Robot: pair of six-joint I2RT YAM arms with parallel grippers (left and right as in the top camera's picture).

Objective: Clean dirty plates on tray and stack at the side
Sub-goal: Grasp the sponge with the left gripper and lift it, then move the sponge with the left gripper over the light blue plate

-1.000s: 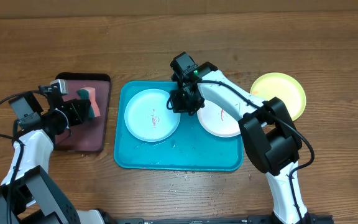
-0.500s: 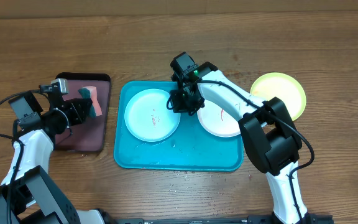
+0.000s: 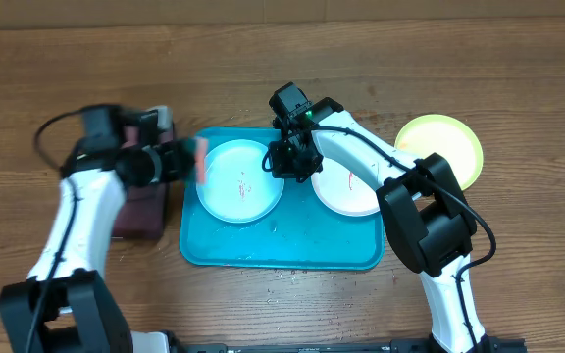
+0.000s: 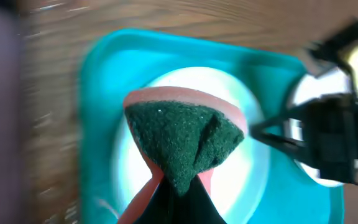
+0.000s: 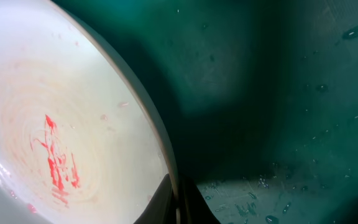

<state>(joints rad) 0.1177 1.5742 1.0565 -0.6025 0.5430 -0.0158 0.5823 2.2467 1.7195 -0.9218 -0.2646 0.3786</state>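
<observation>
Turquoise tray [image 3: 282, 257] sits centre on the wooden table [image 3: 282, 69]. Inside it, a light blue plate [image 3: 226, 201] lies left and a white plate [image 3: 356, 199] right, each with a red smear at centre. A yellow-green plate [image 3: 451, 142] lies on the table, right of the tray. The right gripper [image 3: 284, 167] is at the light blue plate's right rim. The left gripper [image 3: 186, 160], blurred, carries a pink-edged sponge [image 3: 200, 159] over the tray's left edge. A dark tray [image 3: 143, 214] lies to the left, partly hidden.

Three plates [image 3: 240, 181], one turquoise tray [image 3: 282, 250], one sponge [image 4: 182, 134], and seemingly one darker tray [image 3: 143, 211], blurred.
</observation>
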